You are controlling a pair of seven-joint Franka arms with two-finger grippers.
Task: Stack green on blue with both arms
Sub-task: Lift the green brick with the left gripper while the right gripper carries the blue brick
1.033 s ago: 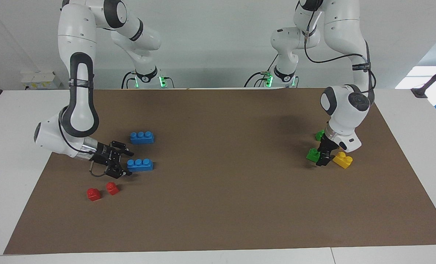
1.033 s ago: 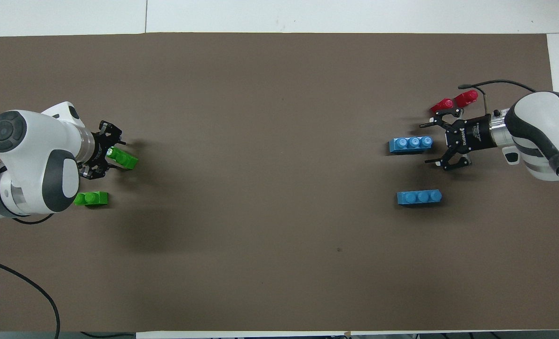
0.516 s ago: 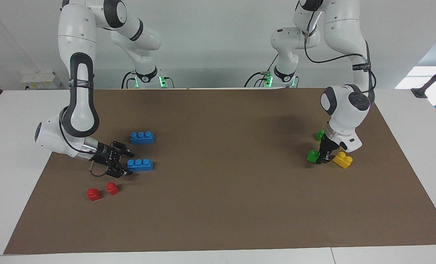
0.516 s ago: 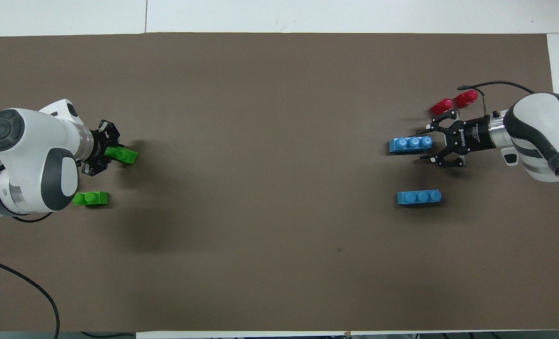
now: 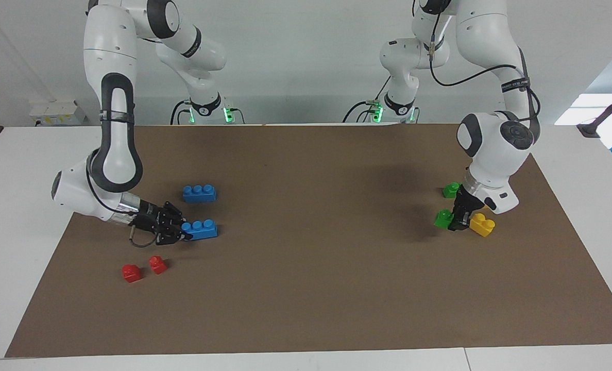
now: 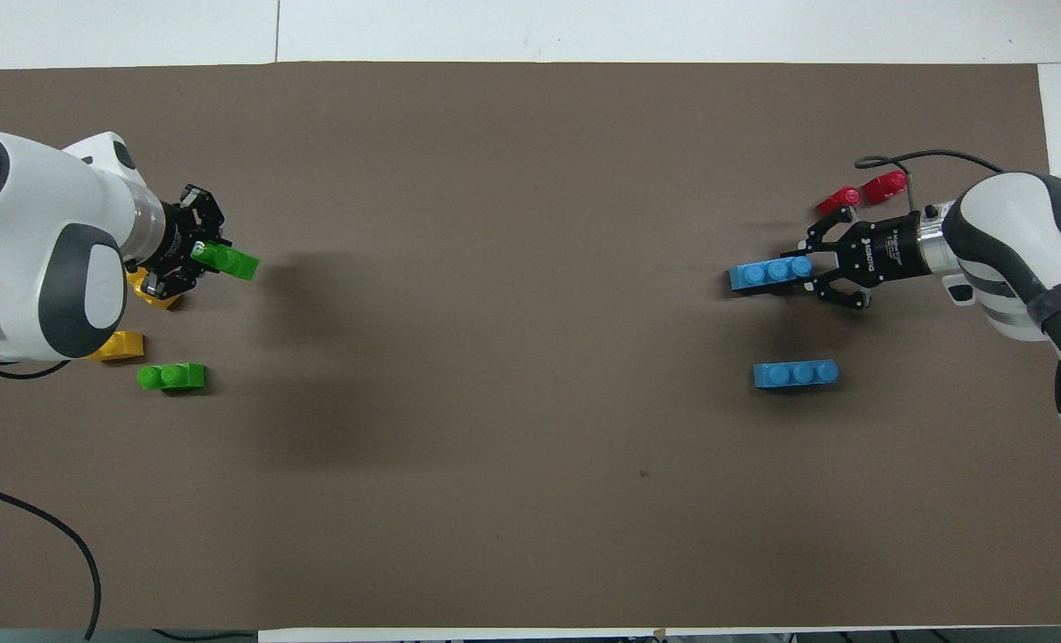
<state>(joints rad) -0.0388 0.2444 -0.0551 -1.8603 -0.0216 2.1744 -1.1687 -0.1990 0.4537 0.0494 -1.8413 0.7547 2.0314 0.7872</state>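
You have the left gripper (image 5: 459, 222) pinching one end of a green brick (image 5: 444, 218) at the left arm's end of the brown mat (image 6: 513, 357). The brick's long axis runs along the table's length, its free end pointing toward the middle of the table and tipped slightly toward the robots. A yellow brick (image 5: 481, 224) sits just beside the gripper, toward the left arm's end, and a second yellow brick (image 6: 118, 346) shows partly under the arm in the overhead view. The second green brick (image 6: 172, 377) lies nearer to the robots, its length also along the table.

Your right gripper (image 6: 818, 273) has its fingers clamped on the end of a blue brick (image 6: 770, 273) at the right arm's end of the mat. That brick's three studs line up along the table's length, and its free end points toward the table's middle. The other blue brick (image 6: 796, 374) lies parallel to it, nearer to the robots and apart from it. Two red bricks (image 5: 142, 269) sit close together, farther from the robots than the held blue brick.

The mat covers most of a white table (image 5: 17, 170), whose bare edge shows around it. A plain pale wall stands at the robots' backs, and green lights glow at both arm bases.
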